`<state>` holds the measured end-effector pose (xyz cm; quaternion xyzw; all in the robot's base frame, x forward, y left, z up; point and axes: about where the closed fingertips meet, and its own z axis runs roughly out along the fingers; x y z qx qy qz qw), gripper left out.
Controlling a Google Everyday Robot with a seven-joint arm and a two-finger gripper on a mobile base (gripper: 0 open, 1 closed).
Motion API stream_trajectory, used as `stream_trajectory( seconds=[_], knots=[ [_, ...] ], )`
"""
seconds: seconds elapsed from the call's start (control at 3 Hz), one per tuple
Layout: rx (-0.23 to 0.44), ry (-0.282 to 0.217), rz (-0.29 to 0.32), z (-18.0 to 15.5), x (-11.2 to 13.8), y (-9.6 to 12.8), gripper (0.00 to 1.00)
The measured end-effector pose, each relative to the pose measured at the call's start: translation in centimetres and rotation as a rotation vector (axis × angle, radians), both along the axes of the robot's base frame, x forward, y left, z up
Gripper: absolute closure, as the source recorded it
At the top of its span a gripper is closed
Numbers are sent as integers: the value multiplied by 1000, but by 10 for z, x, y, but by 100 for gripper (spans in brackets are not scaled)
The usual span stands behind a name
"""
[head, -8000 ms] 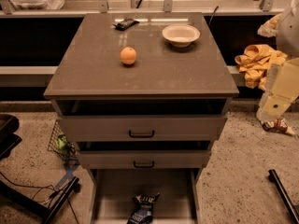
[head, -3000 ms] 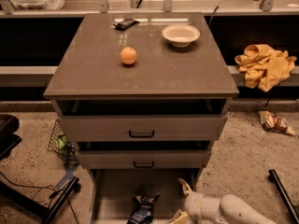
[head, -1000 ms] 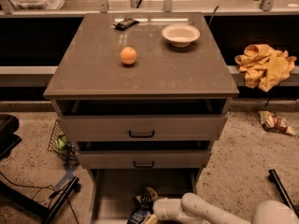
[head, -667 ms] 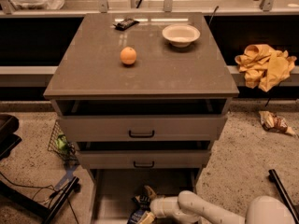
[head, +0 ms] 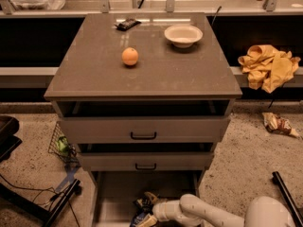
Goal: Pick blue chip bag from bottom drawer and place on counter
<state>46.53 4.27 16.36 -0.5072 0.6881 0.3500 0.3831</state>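
Observation:
The bottom drawer [head: 113,193] is pulled open at the bottom of the frame, showing its grey floor. The blue chip bag [head: 141,217] lies at the drawer's front middle, mostly covered and cut off by the frame edge. My white arm reaches in from the lower right, and the gripper [head: 147,210] is down in the drawer right at the bag. The counter [head: 170,72] is the flat grey-brown top of the cabinet above.
On the counter sit an orange [head: 130,56], a white bowl [head: 183,34] and a small black wrapper [head: 127,24]. Two upper drawers [head: 142,129] stand slightly open. A yellow cloth [head: 270,65] and a brown-and-white snack bag [head: 279,124] lie to the right. Cables and a black stand [head: 42,202] lie on the left floor.
My arm swung from the right side down into the bottom drawer and slid left until the gripper reached the bag. Over the last second it has barely moved.

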Motion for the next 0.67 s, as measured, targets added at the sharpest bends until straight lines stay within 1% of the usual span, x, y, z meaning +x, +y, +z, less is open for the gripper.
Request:
stream_trajectory(
  seconds=[0.33, 0.67],
  knots=[
    [2, 2, 2, 0, -1, 2, 38],
    [4, 3, 5, -1, -2, 4, 62]
  ],
)
